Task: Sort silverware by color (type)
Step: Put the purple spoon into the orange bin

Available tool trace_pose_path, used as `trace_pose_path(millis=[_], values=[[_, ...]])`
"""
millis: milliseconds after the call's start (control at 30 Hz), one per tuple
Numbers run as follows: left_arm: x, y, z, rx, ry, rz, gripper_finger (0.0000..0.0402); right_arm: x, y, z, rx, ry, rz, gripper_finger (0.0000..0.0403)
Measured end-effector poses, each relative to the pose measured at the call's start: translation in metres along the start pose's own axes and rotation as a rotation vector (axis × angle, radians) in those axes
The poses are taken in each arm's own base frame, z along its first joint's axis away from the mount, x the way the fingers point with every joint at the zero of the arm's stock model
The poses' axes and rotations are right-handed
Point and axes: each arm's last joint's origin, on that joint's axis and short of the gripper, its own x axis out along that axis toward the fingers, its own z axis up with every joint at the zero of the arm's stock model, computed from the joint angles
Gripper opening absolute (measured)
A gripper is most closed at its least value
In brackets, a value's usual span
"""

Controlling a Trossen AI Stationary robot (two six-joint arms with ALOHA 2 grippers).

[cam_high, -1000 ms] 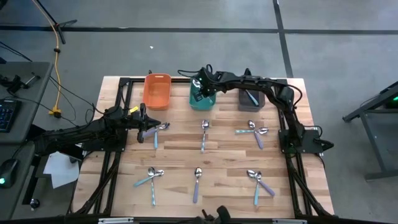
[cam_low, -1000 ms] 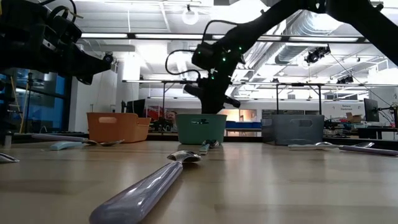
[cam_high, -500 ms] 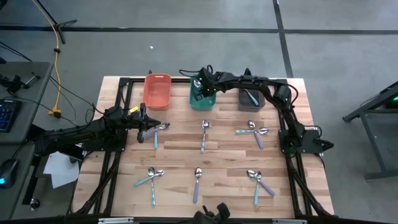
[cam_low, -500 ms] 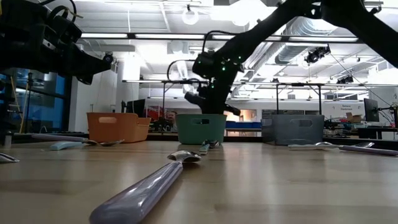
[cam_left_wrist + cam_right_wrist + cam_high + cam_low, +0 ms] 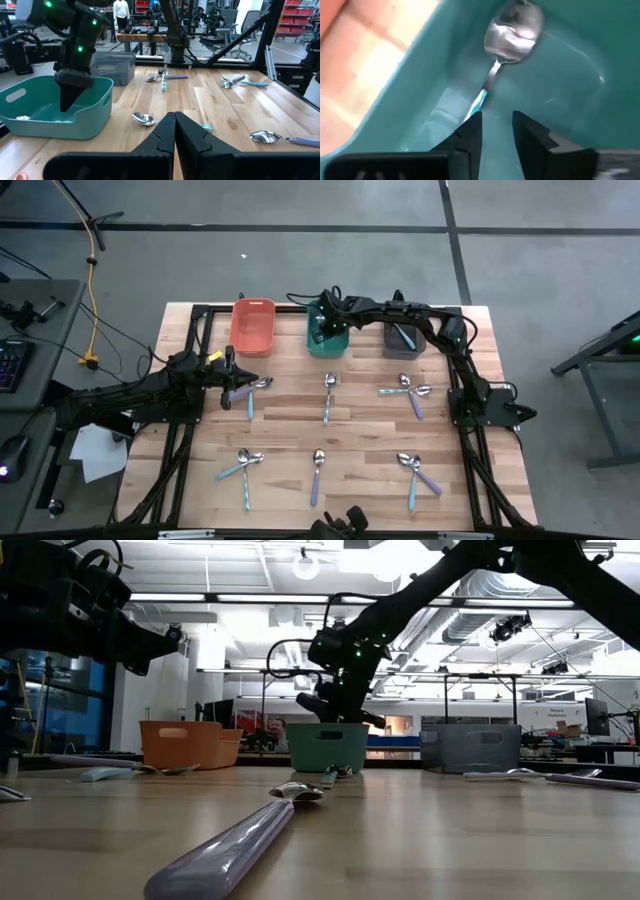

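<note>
Spoons are spread over the wooden bench (image 5: 360,430) in 6 small groups, in 2 rows of 3. Back row: a pair by the left claw (image 5: 252,392), a single spoon at the middle (image 5: 327,395), and a group on the right (image 5: 408,392). Front row: a pair on the left (image 5: 243,468), a single purple-handled spoon (image 5: 317,472) at the middle, which lies large in the foreground of the low view (image 5: 232,844), and a group on the right (image 5: 417,471).

3 bins stand along the far edge: an orange bin (image 5: 252,325), a teal bin (image 5: 326,338) and a dark grey bin (image 5: 404,338).

Right claw (image 5: 496,131) hangs inside the teal bin (image 5: 560,75), its fingers (image 5: 470,131) narrowly parted with nothing between them. Just ahead of it, a teal-handled spoon (image 5: 507,42) leans on the bin's inner wall, bowl up, apart from the fingertips. The low view shows this claw (image 5: 340,705) dipping into the bin (image 5: 328,747) from above.

Left claw (image 5: 240,385) hovers over the back-left pair, fingers (image 5: 165,132) pressed together and gripping nothing; a spoon (image 5: 144,119) lies on the bench just beyond its tips.

A blue-handled spoon (image 5: 404,335) lies in the dark grey bin.
</note>
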Motion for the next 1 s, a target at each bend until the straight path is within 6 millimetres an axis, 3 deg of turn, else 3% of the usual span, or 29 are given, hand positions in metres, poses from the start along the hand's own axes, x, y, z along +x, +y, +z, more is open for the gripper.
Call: trace_pose_path(millis=[100, 200, 300, 400, 500, 633, 833, 1000], values=[[0.0, 0.0, -0.001, -0.003, 0.009, 0.0, 0.0001, -0.015, 0.008, 0.006, -0.077, -0.029, 0.007, 0.0094], [0.0, 0.0, -0.001, -0.004, 0.013, -0.001, 0.0001, -0.041, 0.025, 0.009, -0.203, -0.103, -0.001, 0.0059], [0.0, 0.0, -0.001, -0.004, 0.013, -0.001, 0.0001, -0.065, 0.042, 0.001, -0.325, -0.167, -0.033, 0.0012], [0.0, 0.0, -0.001, -0.004, 0.013, -0.001, 0.0001, -0.082, 0.053, -0.015, -0.397, -0.238, -0.058, 0.0013], [0.0, 0.0, -0.002, -0.005, 0.016, -0.001, 0.0001, -0.091, 0.052, -0.041, -0.421, -0.328, -0.008, 0.0008], [0.0, 0.0, -0.002, -0.007, 0.023, -0.001, 0.0001, -0.101, 0.039, -0.092, -0.412, -0.41, 0.086, 0.0004], [0.0, 0.0, -0.006, -0.018, 0.06, -0.002, 0.0001, -0.134, 0.022, -0.163, -0.384, -0.479, 0.194, 0.0001], [0.002, 0.001, -0.009, -0.029, 0.098, -0.002, 0.0001, -0.16, 0.021, -0.219, -0.386, -0.481, 0.236, 0.0]])
